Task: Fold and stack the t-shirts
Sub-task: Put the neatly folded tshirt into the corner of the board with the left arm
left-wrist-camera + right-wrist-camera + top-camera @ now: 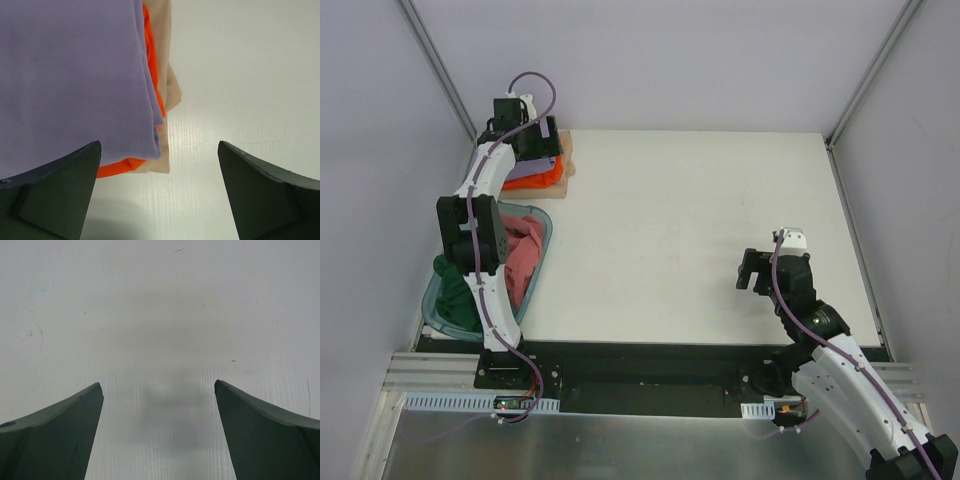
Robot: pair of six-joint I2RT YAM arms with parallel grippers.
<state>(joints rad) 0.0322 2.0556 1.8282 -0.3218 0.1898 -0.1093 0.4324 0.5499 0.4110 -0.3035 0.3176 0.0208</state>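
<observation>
A folded lavender t-shirt (pixel 70 75) lies on a folded orange t-shirt (pixel 150 60), and both rest on a tan folded cloth (pixel 160 30) at the table's far left (pixel 545 170). My left gripper (pixel 532 135) hovers open over this stack's edge, holding nothing (pixel 159 150). A dusty pink t-shirt (pixel 525 255) and a dark green t-shirt (pixel 455 295) lie crumpled in the teal tub (pixel 542 215). My right gripper (pixel 757 272) is open and empty above bare table at the near right (pixel 159 387).
The white table (pixel 700 230) has grey walls on three sides. A metal rail and black base plate run along the near edge. My left arm stretches over the tub.
</observation>
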